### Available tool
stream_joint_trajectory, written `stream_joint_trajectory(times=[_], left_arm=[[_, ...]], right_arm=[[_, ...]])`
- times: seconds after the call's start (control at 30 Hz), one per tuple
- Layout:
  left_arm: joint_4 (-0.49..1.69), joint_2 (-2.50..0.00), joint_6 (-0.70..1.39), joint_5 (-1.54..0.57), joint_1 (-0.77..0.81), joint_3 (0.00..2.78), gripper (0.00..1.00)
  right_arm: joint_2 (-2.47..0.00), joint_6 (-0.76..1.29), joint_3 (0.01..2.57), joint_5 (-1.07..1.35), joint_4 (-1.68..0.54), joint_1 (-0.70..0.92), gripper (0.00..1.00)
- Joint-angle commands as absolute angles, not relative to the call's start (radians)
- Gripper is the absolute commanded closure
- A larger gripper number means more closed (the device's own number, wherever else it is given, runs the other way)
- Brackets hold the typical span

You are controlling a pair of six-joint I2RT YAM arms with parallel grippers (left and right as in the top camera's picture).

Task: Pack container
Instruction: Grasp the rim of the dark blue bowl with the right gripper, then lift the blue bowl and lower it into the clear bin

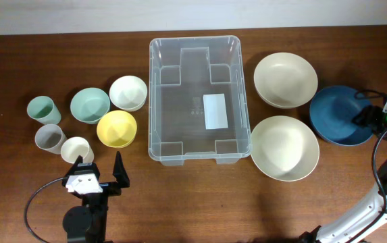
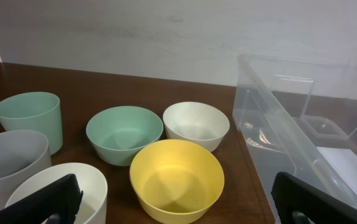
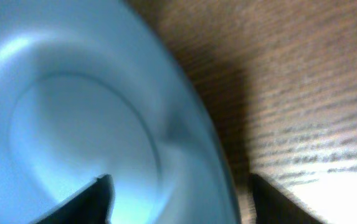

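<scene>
The container (image 1: 154, 101), a large clear tub with a white label on its base, stands empty at the table's middle; its left wall shows in the left wrist view (image 2: 290, 124). My left gripper (image 1: 98, 165) is open and empty just in front of a yellow bowl (image 1: 117, 128) and a cream cup (image 1: 77, 150). In the left wrist view, the yellow bowl (image 2: 175, 177) sits between my fingers (image 2: 175, 208). My right gripper (image 1: 369, 118) is open at the right rim of a dark blue bowl (image 1: 338, 111). Its fingers (image 3: 184, 199) straddle that bowl's rim (image 3: 72, 124).
Left of the container are a white bowl (image 1: 127, 92), a green bowl (image 1: 90, 105), a green cup (image 1: 44, 110) and a grey cup (image 1: 49, 138). To its right are two large cream bowls (image 1: 285, 79) (image 1: 284, 147).
</scene>
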State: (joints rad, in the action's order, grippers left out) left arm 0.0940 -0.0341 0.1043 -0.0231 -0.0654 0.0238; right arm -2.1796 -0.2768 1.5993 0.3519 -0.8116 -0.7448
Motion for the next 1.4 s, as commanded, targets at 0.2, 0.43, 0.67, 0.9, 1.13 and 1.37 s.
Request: stream_joint_trajectory(times=[0.2,0.43,0.67,0.9,1.13,1.37], left_arm=[[0.094,-0.027,0.088,-0.033,-0.061,0.017,0.00],[0.094,-0.027,0.088,-0.033,-0.061,0.017,0.00],[0.094,-0.027,0.088,-0.033,-0.061,0.017,0.00],[0.094,-0.027,0.088,-0.033,-0.061,0.017,0.00],[0.094,-0.027,0.088,-0.033,-0.061,0.017,0.00],[0.094,-0.027,0.088,-0.033,-0.061,0.017,0.00]], right_arm=[[-2.182,-0.332,1.593,0.299,-0.826,-0.754,0.95],[-2.181,-0.303,1.594,0.303,-0.834,-0.806,0.96],[-2.133,-0.281,1.661,0.427,-0.907,-0.884,0.96],[-2.048,-0.294,1.771,0.540,-0.987,-0.895,0.96],[-1.943,-0.308,1.805,0.775,-0.995,-0.895,0.96],[-1.859,-0.305,1.807,0.957,-0.980,-0.794,0.96]])
